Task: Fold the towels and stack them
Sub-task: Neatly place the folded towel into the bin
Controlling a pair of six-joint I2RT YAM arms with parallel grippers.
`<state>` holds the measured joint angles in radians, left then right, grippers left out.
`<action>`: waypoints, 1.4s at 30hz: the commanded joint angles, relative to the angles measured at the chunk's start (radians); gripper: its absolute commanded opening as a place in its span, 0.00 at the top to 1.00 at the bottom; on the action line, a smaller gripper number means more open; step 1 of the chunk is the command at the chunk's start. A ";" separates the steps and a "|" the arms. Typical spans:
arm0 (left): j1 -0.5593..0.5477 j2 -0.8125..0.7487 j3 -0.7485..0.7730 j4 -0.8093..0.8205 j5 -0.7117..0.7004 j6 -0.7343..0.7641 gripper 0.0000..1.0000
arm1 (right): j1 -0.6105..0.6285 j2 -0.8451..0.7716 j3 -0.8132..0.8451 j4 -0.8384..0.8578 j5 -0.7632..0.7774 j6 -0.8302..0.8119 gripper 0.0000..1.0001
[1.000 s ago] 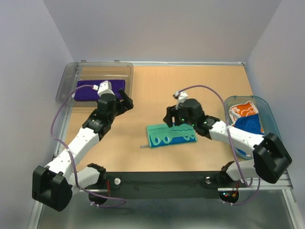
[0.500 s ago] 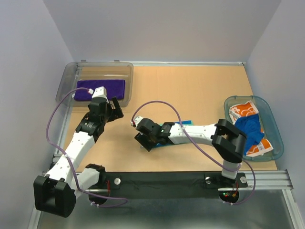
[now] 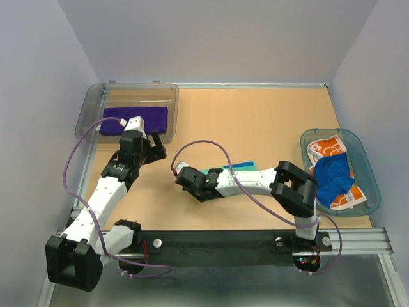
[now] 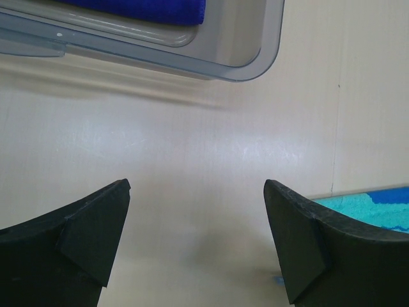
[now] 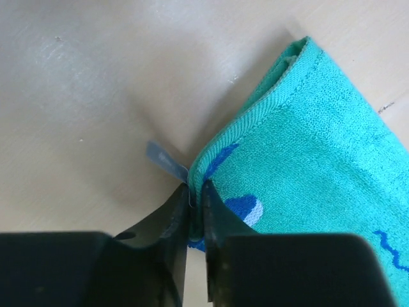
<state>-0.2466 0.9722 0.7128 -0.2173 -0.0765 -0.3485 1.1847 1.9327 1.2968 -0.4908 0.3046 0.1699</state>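
A folded mint green towel (image 5: pixel 307 147) with teal squiggles lies mid-table, mostly hidden under my right arm in the top view (image 3: pixel 239 167). My right gripper (image 5: pixel 195 187) is shut on its left corner, beside a small grey tag (image 5: pixel 165 160); from above the gripper (image 3: pixel 190 184) sits at the towel's left end. My left gripper (image 4: pixel 197 183) hangs open over bare table, next to the bin (image 3: pixel 155 144). A purple towel (image 3: pixel 135 119) lies folded in the grey bin. A blue towel (image 3: pixel 332 174) and a white towel with orange prints (image 3: pixel 327 147) sit in the teal basket.
The clear grey bin (image 3: pixel 96 102) stands at the back left; its corner (image 4: pixel 255 61) shows in the left wrist view. The teal oval basket (image 3: pixel 367 163) is at the right edge. Purple cables loop over both arms.
My right gripper swept left across the green towel to its left corner and closed on it. My left gripper drew back slightly to the left and stayed open.
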 commanded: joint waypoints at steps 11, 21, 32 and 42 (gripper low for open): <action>0.001 0.002 -0.189 0.247 0.340 -0.245 0.03 | -0.025 -0.155 -0.073 0.125 0.025 0.019 0.99; -0.175 0.137 -0.341 0.541 0.422 -0.513 0.01 | -0.063 -0.258 -0.214 0.360 -0.047 0.046 0.99; -0.316 0.267 -0.414 0.748 0.285 -0.707 0.02 | -0.074 -0.270 -0.266 0.481 -0.070 0.111 0.99; -0.344 0.390 -0.483 0.970 0.239 -0.860 0.15 | -0.074 -0.296 -0.326 0.603 -0.045 0.166 0.99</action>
<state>-0.5777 1.3167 0.2485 0.6655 0.1753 -1.1572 1.1114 1.6825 0.9806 -0.0124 0.2504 0.3050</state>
